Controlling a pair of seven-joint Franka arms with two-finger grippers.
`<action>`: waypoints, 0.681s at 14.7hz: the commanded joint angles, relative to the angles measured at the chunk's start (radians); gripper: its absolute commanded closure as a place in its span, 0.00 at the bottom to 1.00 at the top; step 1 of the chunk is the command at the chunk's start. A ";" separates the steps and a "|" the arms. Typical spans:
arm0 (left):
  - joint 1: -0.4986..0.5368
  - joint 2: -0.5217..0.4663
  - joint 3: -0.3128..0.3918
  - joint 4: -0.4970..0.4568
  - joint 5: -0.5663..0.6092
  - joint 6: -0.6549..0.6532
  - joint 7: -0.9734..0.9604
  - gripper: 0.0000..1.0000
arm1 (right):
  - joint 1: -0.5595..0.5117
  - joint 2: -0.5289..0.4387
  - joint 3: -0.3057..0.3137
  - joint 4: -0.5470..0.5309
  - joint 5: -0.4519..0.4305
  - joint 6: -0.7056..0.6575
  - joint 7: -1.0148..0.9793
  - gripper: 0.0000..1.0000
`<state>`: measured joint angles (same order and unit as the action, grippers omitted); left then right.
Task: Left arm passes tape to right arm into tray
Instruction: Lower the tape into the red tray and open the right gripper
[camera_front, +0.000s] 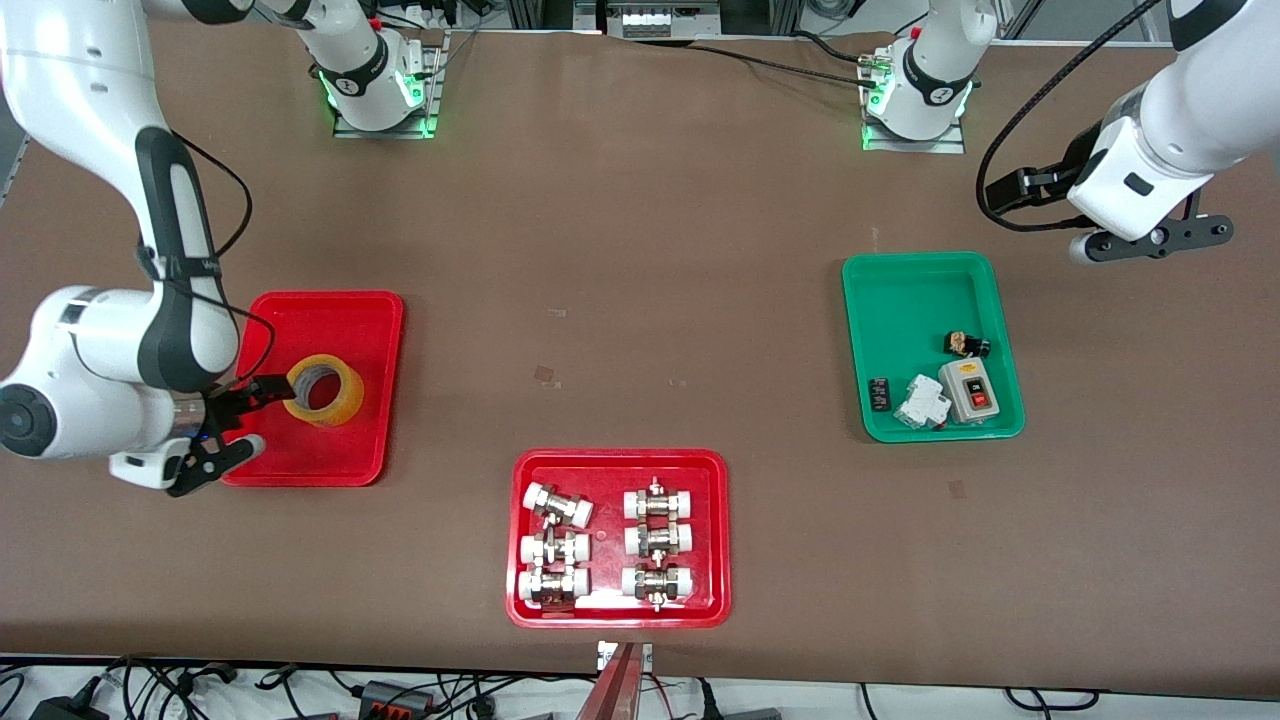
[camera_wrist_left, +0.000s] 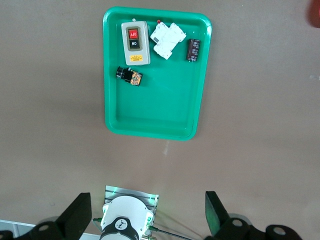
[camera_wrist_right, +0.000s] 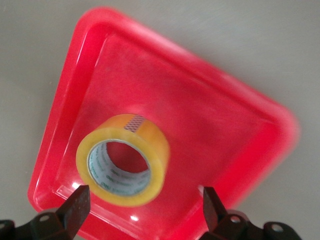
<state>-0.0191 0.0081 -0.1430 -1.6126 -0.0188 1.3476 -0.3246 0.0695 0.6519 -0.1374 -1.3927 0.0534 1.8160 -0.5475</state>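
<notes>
Item: the tape (camera_front: 324, 390), lying in the plain red tray (camera_front: 340, 310) at the frame's left, hole upward, touching no finger; we judge it delivered.

Item: the right gripper (camera_front: 240, 420), low over that tray's edge beside the roll, jaws spread wide and empty, which we read as a release.

Item: the left gripper (camera_wrist_left: 147, 212), upper right, over bare table near the green tray (camera_front: 900, 280), jaws wide, waiting, its part seemingly done.

Place: robotics lab workbench.
Surface: wide brown table (camera_front: 640, 250).
Machines: two white robot arms bolted on metal base plates (camera_front: 385, 125) with green lights.
Clutter: cables and power adapters (camera_front: 380, 695) along the table's edge.
</notes>
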 joint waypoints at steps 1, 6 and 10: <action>-0.016 -0.031 0.025 -0.032 -0.009 0.041 0.019 0.00 | 0.067 -0.107 -0.004 -0.003 -0.093 -0.027 0.237 0.00; -0.002 -0.001 0.036 0.008 0.016 0.041 0.018 0.00 | 0.072 -0.257 0.002 0.000 -0.046 -0.168 0.486 0.00; 0.011 0.063 0.036 0.102 0.026 0.050 0.006 0.00 | 0.064 -0.330 -0.004 0.049 -0.030 -0.236 0.543 0.00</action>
<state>-0.0158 0.0277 -0.1115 -1.5782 -0.0132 1.3961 -0.3255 0.1444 0.3560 -0.1433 -1.3689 0.0038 1.6088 -0.0318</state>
